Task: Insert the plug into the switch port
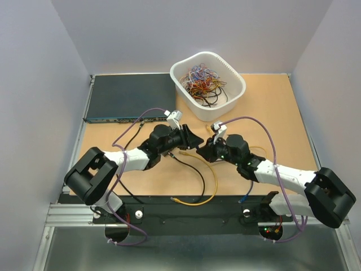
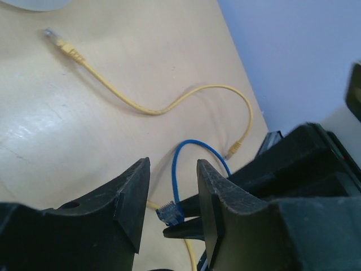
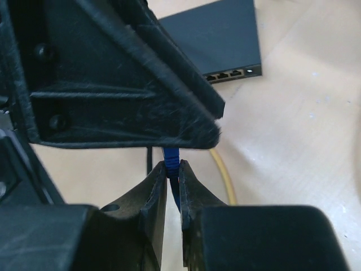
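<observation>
1. The blue plug is pinched at the tips of the right fingers, which are closed narrowly on it.
2. A blue cable is seen looping away from the plug towards the worktop.
3. The left fingers are held moderately apart, one on each side of the plug. A gap is seen on both sides, and no contact with the plug can be made out.
4. In the top view, the two arms are met tip to tip over the middle of the worktop, the left fingers just above and beside the right ones.
5. A wide dark unit is laid flat at the far left corner. A row of ports is seen along its front edge in the right wrist view, well apart from the plug.
6. A yellow cable is curved across the worktop below the fingers, with a connector at each end.
7. A black cable is laid beside the yellow one, running under the left arm.
8. A white basket, filled with tangled wires, is set at the far middle, near the right end of the unit.
</observation>
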### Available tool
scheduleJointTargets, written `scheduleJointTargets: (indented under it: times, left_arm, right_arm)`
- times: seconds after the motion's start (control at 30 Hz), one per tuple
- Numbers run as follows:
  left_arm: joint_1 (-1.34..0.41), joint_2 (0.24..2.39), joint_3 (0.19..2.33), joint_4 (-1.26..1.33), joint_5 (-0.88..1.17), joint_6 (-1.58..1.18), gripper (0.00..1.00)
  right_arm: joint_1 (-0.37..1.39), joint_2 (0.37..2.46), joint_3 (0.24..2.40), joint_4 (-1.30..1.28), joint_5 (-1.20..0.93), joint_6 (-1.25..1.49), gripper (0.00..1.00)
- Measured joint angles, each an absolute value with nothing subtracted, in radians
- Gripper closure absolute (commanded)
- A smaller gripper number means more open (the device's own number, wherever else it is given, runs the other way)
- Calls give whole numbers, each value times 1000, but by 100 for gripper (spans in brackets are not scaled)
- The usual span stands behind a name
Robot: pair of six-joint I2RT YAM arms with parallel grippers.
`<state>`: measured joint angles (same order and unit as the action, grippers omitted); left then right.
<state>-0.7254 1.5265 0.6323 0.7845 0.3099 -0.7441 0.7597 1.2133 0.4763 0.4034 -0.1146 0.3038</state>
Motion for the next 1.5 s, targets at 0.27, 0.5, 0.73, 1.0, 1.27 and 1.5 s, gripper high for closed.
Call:
scheduleJointTargets:
  times: [0.27, 0.5, 0.73, 1.0, 1.27, 1.5]
  left_arm:
    - [-724, 1384, 537, 932, 387, -733, 50]
    - [-725, 1274, 497, 982, 398, -715, 50]
    - [-725, 1272, 481, 1000, 399, -714, 58]
    - [-724, 1269, 480, 998, 384, -703, 97]
    - [-725, 1256, 483, 926, 341, -702, 100]
    - [-725, 1250, 601, 577, 150, -736, 100]
  right_arm:
    - [653, 1186, 464, 533, -413, 399, 99]
    - [543, 1234, 443, 756, -654, 544, 100]
    - [533, 1273, 442, 832, -740, 631, 99]
    - [530, 1284, 442, 873, -770, 672, 100]
    - [530, 1283, 442, 875, -764, 681, 23]
    - [530, 1165, 463, 677, -679, 594, 26]
